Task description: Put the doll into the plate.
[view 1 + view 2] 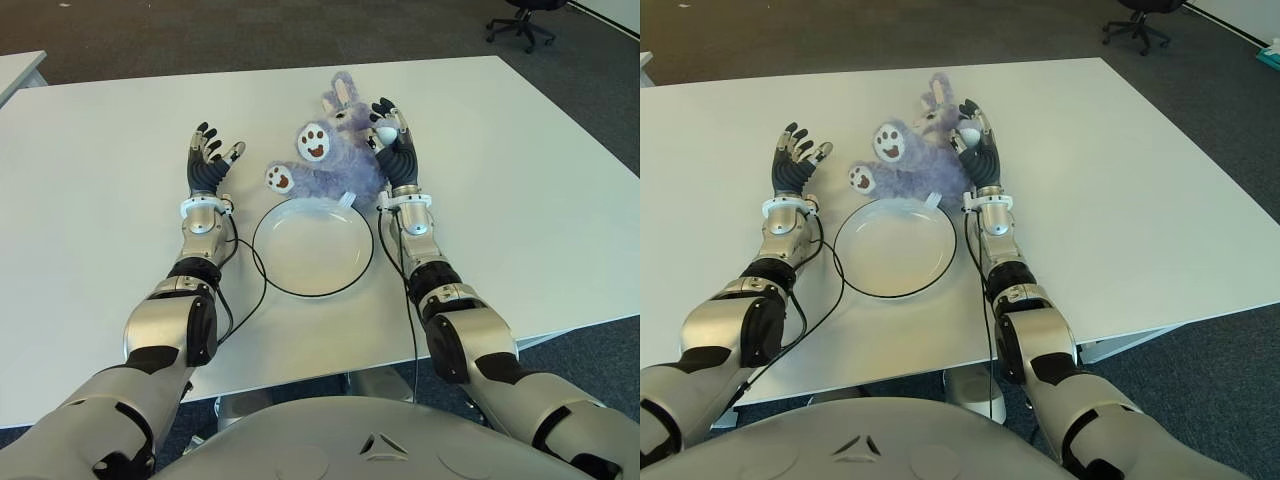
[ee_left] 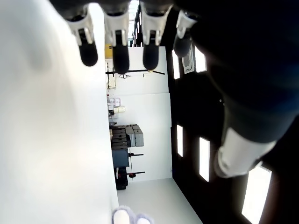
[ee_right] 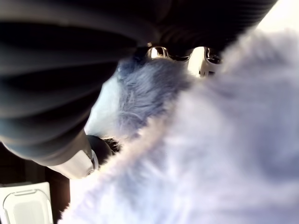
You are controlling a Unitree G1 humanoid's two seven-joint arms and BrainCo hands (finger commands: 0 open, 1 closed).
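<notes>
While its fingers press into purple fur, the right hand point(image 1: 393, 140) touches the fluffy purple plush doll with white paw pads point(image 1: 325, 155) from its right side, the right wrist view filled with fur. That doll lies on the white worktop point(image 1: 90, 160) toward the far edge, just beyond the round white plate with a dark rim point(image 1: 312, 246), touching its far rim. Left of the plate, the left hand point(image 1: 207, 158) shows with fingers spread, holding nothing.

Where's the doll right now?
The doll lies on the table just beyond the plate, not in it, with the right hand against its right side and the left hand apart.
</notes>
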